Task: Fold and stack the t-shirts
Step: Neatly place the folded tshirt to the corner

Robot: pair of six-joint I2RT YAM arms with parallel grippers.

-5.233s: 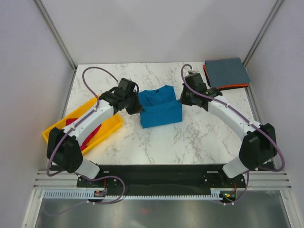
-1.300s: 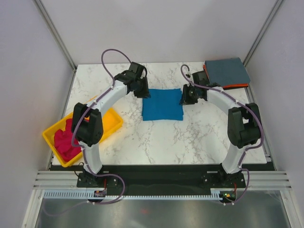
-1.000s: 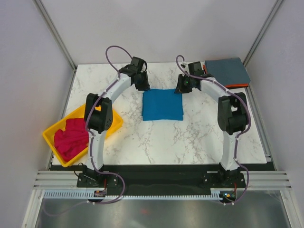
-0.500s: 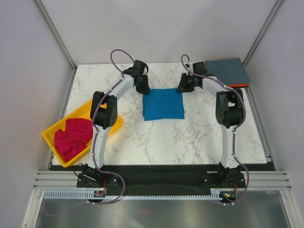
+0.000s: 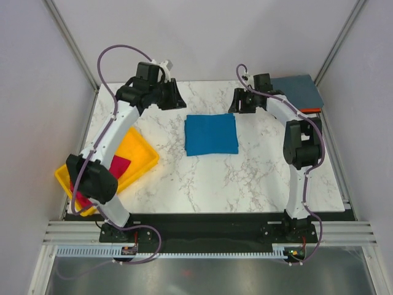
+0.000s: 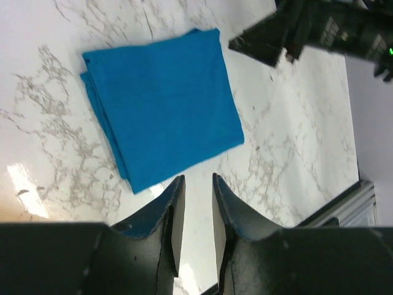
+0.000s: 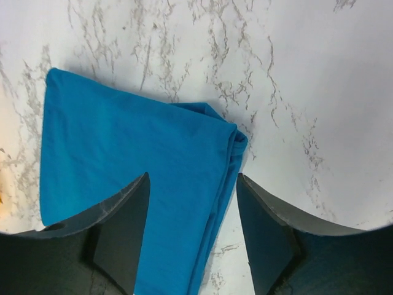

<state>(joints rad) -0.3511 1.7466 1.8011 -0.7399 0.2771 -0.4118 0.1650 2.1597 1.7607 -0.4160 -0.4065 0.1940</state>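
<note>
Blue t-shirt (image 5: 211,134): folded to a neat square, flat on the marble tabletop (image 5: 202,178) at centre, between the two arms, touched by neither. Slate grey-blue t-shirt (image 5: 298,91): folded, far right corner, lying on the orange t-shirt (image 5: 310,110), of which only a thin edge shows, apparently folded too. Magenta-red t-shirt (image 5: 120,166): in the yellow tray (image 5: 144,155) at the left edge, mostly hidden behind the left arm. Left jaws: above the tabletop near the blue square's far left corner, parted by a narrow gap, empty. Right jaws: near its far right corner, spread wide, empty
</note>
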